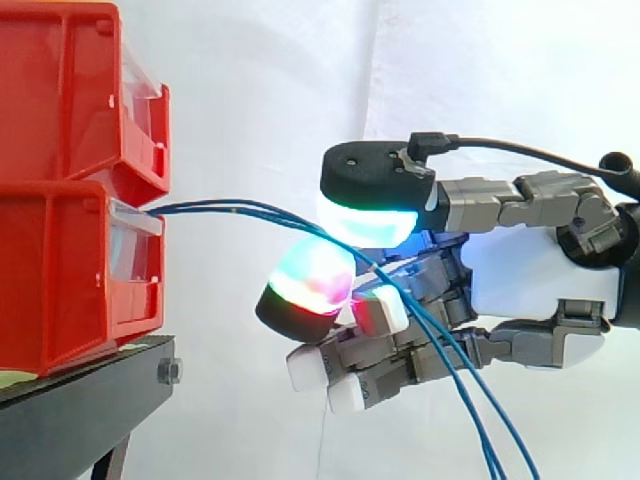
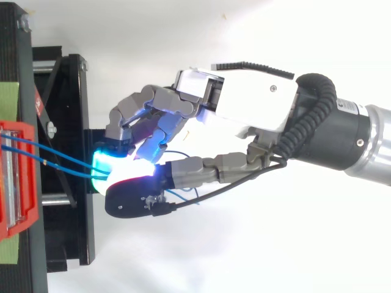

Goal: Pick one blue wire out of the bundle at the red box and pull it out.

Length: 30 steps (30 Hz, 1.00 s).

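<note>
The robot hand (image 1: pixel 520 270) is reaching in from 3 o'clock in the side view and is pinching the blue wires (image 1: pixel 230 208) between two glowing pads. A cyan-green pad (image 1: pixel 365 222) is pressing down from 12 o'clock and a red-green pad (image 1: pixel 305 285) is meeting it from 6 o'clock, while the other fingers are curling in under the palm.

The wires are coming out of the front of the lower red box (image 1: pixel 60 280), which is sitting on the black bench (image 1: pixel 90 400) at 9 o'clock from the hand, with a second red box (image 1: pixel 60 90) stacked on top. From the box they are running through open air to the pinch, then hanging away toward 5 o'clock past the curled fingers.

The likeliest fault is taking too much. In the top view two strands are reaching the pads side by side, and I cannot tell whether the pinch is closing on one or on several, so a pull toward 3 o'clock may be dragging more than one wire out. The strands are thin and the pads rounded, so the wire could also be slipping free under tension. The loose lengths hanging beside the curled fingers look prone to snagging. If a wire is binding inside, the pull may be shifting the box on the bench.
</note>
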Available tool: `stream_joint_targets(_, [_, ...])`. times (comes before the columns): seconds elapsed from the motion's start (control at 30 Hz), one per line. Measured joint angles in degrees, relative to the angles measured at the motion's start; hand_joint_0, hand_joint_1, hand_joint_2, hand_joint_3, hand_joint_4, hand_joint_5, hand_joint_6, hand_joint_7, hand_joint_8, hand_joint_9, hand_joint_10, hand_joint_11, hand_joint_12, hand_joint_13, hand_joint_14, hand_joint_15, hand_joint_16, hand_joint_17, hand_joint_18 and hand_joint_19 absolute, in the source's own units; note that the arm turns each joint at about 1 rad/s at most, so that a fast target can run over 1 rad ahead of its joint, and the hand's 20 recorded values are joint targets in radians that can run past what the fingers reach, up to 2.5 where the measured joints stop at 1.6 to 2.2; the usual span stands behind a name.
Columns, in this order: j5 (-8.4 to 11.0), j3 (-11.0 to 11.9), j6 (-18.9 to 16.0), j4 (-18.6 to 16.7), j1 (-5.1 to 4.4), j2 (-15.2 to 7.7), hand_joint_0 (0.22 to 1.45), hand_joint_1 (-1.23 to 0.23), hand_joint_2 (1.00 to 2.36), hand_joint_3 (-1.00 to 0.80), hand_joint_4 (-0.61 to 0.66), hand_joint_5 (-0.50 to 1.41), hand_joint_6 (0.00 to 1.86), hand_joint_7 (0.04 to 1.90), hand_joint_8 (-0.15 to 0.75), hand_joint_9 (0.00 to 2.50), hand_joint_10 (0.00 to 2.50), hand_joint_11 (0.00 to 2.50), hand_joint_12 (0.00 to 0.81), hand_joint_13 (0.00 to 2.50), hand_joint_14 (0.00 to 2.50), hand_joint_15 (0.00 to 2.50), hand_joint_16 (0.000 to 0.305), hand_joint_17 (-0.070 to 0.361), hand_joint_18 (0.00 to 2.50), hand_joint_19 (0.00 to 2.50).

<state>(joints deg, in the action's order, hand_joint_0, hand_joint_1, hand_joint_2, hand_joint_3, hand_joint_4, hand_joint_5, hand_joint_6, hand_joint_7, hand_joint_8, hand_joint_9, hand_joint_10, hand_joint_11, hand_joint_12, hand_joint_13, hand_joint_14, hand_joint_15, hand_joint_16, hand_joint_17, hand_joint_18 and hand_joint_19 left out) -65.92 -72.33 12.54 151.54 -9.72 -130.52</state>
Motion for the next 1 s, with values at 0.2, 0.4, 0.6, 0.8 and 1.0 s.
stream_joint_targets(0.2, [0.00,0.0,-0.1,0.0,0.01,0.0,0.54,-0.69,1.07,-0.08,0.33,-0.15,0.89,0.76,0.369,1.13,0.02,0.83,0.484,0.74,0.02,0.43,0.083,0.186,0.54,0.51])
stream_joint_targets(0.4, [0.00,0.0,-0.1,0.0,0.03,0.0,0.53,-0.56,1.00,-0.18,0.33,-0.12,0.82,0.84,0.362,1.15,0.02,0.75,0.488,0.76,0.02,0.43,0.085,0.190,0.54,0.52])
stream_joint_targets(0.6, [0.00,0.0,0.0,0.0,0.03,0.0,0.49,-0.52,1.01,-0.36,0.25,-0.13,0.79,0.92,0.314,1.09,0.03,0.78,0.428,0.70,0.02,0.46,0.069,0.155,0.42,0.57])
stream_joint_targets(0.8, [0.04,0.0,-0.1,0.0,0.03,0.0,0.49,-0.69,1.01,-0.37,0.24,-0.15,0.83,0.87,0.315,1.07,0.03,0.82,0.424,0.69,0.02,0.46,0.068,0.153,0.42,0.55])
stream_joint_targets(1.0, [0.16,0.0,-0.4,0.0,-0.02,0.0,0.57,-0.78,1.01,-0.19,0.24,-0.15,0.86,0.82,0.316,1.06,0.03,0.82,0.419,0.70,0.02,0.45,0.069,0.154,0.44,0.54])
